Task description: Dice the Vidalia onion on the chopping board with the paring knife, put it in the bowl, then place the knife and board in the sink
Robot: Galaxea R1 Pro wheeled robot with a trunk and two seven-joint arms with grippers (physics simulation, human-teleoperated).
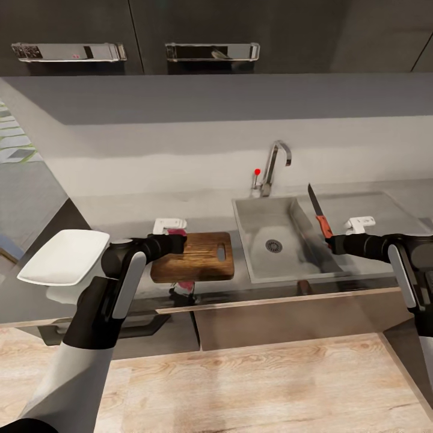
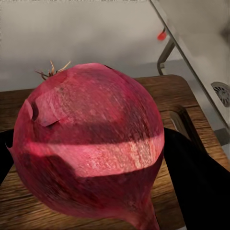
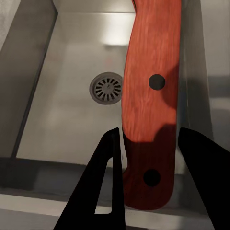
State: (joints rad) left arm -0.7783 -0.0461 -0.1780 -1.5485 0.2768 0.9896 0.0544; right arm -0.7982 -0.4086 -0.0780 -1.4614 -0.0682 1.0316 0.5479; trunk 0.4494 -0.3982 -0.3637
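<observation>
The long grey surface [image 1: 120,207] runs across the kitchen, the steel sink [image 1: 282,264] sunk into it at the robot's right, the chopping board [image 1: 201,255] lying just beside the basin's left wall, and the white bowl [image 1: 63,255] well off at the left end. The step in hand looks like the cut itself: onion out of the sink, knife up, neither yet brought together.

The left hand [image 1: 175,243] sits at the board's left edge with the Vidalia onion [image 2: 88,143] clamped between its dark fingers [image 2: 196,177], the red bulb low over the wood, though contact with the board cannot be told. The right hand [image 1: 334,243] hangs above the basin, closed on the red-orange handle of the paring knife [image 3: 151,100], dark blade pointing up and away toward the back wall; the drain [image 3: 106,87] lies directly beneath.

To do this well, the judgement is that the onion should be set down toward the board's middle, clear of the handle slot [image 1: 221,252], and left steady so it does not roll. The knife is well apart from the bulb, a whole sink-width to the right, so the right arm must cross left and tip the blade down before it meets the onion, keeping clear of the left fingers.
</observation>
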